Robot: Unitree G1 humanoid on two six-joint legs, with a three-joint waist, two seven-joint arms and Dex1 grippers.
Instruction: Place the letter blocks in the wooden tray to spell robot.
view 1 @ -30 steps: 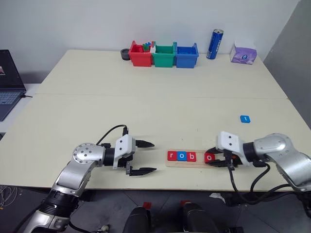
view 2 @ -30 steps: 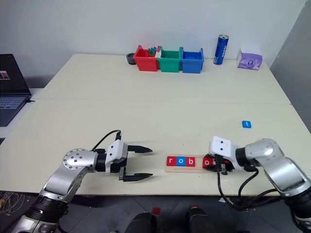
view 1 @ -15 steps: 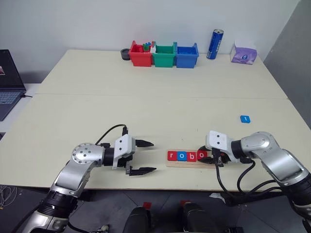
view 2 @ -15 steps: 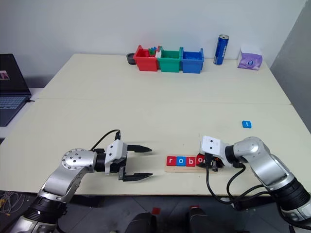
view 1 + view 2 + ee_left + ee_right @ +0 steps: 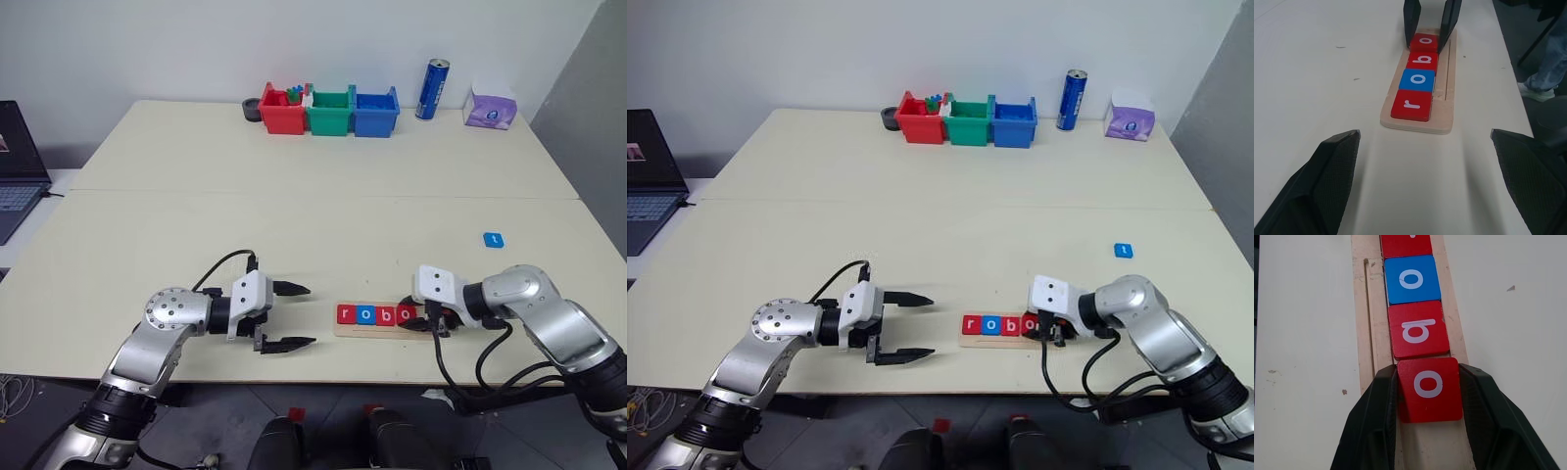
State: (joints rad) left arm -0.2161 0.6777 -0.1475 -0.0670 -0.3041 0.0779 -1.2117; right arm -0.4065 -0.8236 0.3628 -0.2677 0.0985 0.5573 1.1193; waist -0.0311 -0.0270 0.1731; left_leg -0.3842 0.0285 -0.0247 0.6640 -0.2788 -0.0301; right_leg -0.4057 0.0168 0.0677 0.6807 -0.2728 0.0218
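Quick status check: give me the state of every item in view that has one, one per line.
left gripper: open, empty, hovering beside the tray's r end.
right gripper: shut on second o tile.
second o tile: red, in the tray against b.
r, o, b tiles: seated in a row.
wooden tray: flat on the table, four tiles in.
t tile: blue, loose on the table, not yet placed.
red bin: holds small coloured pieces.
blue can: upright.
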